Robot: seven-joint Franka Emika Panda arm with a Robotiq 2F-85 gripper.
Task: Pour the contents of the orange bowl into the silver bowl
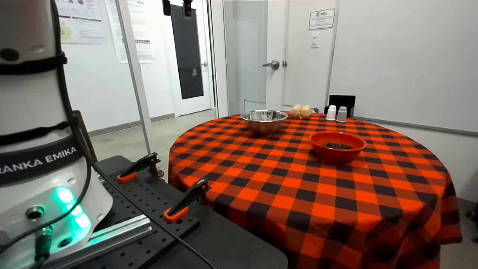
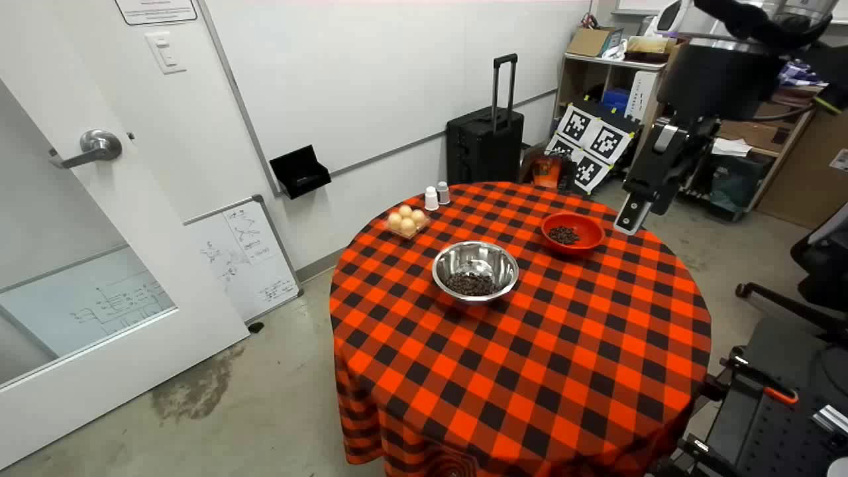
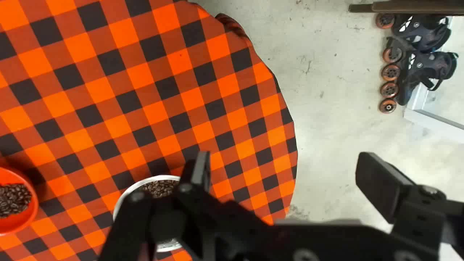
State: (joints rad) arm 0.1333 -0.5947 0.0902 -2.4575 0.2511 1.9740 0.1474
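A checked cloth [image 2: 411,424] drapes the round worktop [image 2: 596,371], where the orange bowl [image 1: 338,156] and silver bowl [image 1: 264,127] stand apart, dark beans [image 2: 472,285] in each; white door [image 2: 126,192] and whiteboard [image 2: 384,86] behind; fingers [image 3: 378,186] spread wide, gripping nothing

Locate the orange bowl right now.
In both exterior views, the orange bowl sits on the checked tablecloth, right of the silver bowl; in the wrist view, it's cut off by the left edge.
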